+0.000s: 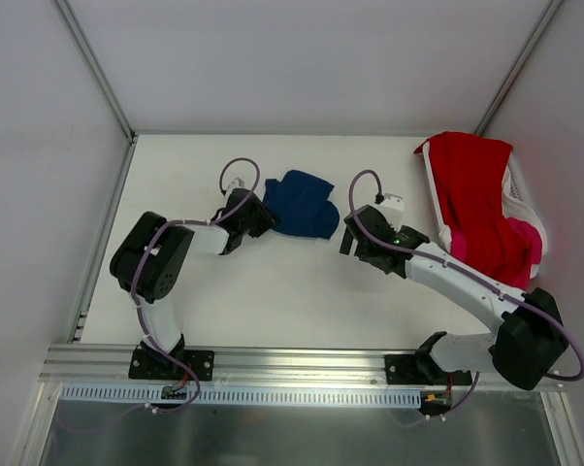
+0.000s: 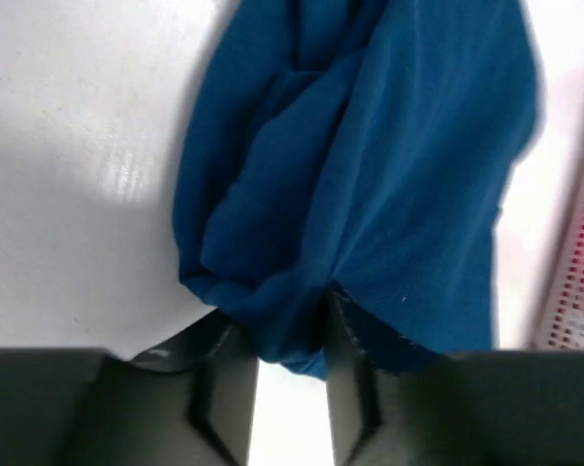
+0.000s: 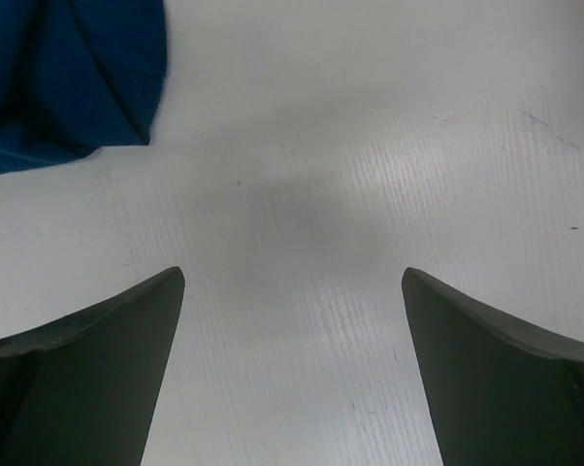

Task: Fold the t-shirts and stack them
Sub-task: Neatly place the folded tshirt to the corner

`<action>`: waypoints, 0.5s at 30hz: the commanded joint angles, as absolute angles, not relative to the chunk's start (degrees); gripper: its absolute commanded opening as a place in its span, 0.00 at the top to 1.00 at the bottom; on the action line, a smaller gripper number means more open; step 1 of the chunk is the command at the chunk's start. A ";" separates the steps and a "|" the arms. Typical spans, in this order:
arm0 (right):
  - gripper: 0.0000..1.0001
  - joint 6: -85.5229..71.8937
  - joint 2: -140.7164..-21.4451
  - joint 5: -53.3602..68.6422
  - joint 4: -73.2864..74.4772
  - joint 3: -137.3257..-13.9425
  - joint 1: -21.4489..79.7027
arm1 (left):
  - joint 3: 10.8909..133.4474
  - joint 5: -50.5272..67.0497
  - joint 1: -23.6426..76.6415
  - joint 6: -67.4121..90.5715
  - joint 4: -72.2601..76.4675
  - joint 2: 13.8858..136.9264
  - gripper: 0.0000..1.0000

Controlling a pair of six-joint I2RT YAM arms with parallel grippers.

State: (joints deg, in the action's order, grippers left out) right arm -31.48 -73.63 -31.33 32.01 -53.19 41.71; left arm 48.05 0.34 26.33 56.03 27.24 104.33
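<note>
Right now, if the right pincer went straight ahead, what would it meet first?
Likely the bare table; the navy t-shirt lies off to one side of the right pincer's line.

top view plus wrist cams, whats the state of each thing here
navy t-shirt, crumpled on table, unfolded
red t-shirt, unfolded, draped over basket
pink t-shirt, bunched in basket
left claw, closed on navy t-shirt
right claw, open, empty

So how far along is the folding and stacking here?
Nothing is folded or stacked yet. In hand: the left gripper pinches an edge of the crumpled blue shirt on the table; the right gripper hangs open beside it. Left: fold that shirt, then the red shirt and pink shirt lying in the basket.
</note>
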 commanded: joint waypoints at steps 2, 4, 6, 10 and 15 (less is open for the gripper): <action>0.01 -32.87 -69.26 -34.36 33.84 -51.42 42.10 | 53.24 -5.53 26.72 52.13 21.37 107.05 1.00; 0.00 -32.96 -68.56 -34.98 34.97 -50.98 42.10 | 55.71 -7.11 26.02 48.80 18.56 107.31 1.00; 0.01 -32.96 -67.59 -35.42 35.68 -50.63 42.10 | 59.04 -7.99 25.40 46.07 15.30 107.40 1.00; 0.01 -33.22 -66.36 -36.12 35.95 -49.49 42.10 | 65.20 -7.56 20.85 37.29 10.12 108.19 1.00; 0.01 -33.31 -67.14 -35.77 35.25 -48.78 42.10 | 72.50 -5.63 14.42 32.09 4.59 109.95 1.00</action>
State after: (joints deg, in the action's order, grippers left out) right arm -32.40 -67.61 -34.13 34.39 -49.12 41.85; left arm 67.66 -4.67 18.48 38.79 9.39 109.25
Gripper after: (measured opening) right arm 0.993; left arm 0.063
